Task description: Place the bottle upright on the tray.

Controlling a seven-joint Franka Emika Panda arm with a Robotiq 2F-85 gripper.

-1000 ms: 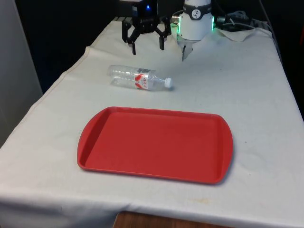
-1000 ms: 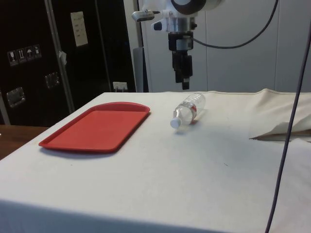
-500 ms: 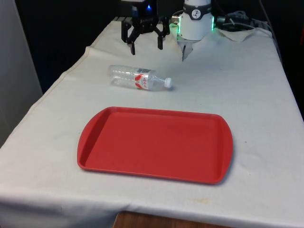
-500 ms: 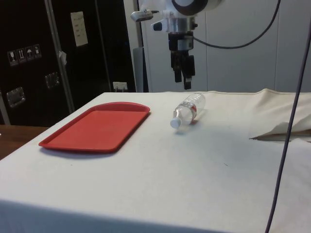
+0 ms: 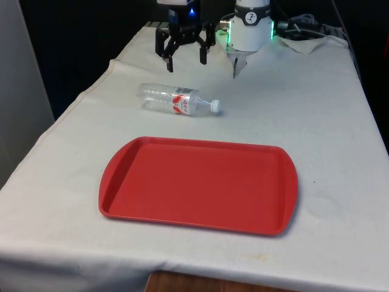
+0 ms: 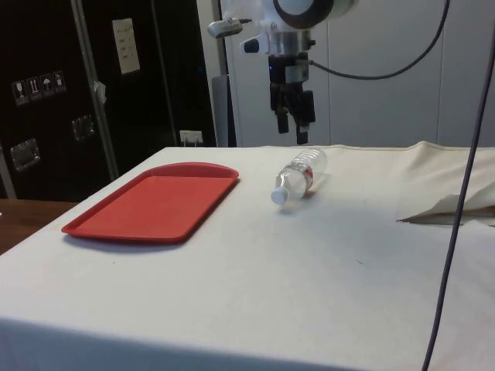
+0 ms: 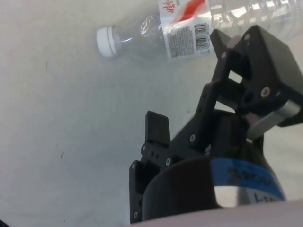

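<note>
One clear plastic bottle lies on its side on the white-clothed worktop, white cap pointing toward the front view's right, red-and-white label around the middle. In the side view the bottle lies with its cap end nearer the camera, just past the tray's far corner. Not on the tray.

Red tray sits flat on the worktop, nearer the front camera than the bottle, a clear strip of cloth between them. In the side view the tray is to the bottle's left, apart from it.

Claw hangs in the air above the worktop, beyond the bottle's middle as the front view has it, fingers spread wide, holding nothing. In the side view the claw is above the bottle's far end, pointing down, clear air between them. In the wrist view the claw is wide apart over the cloth, with the bottle lying just past the fingers, label and cap visible, no contact.

A loose fold of cloth lies on the worktop at the side view's right, well apart from the bottle.
</note>
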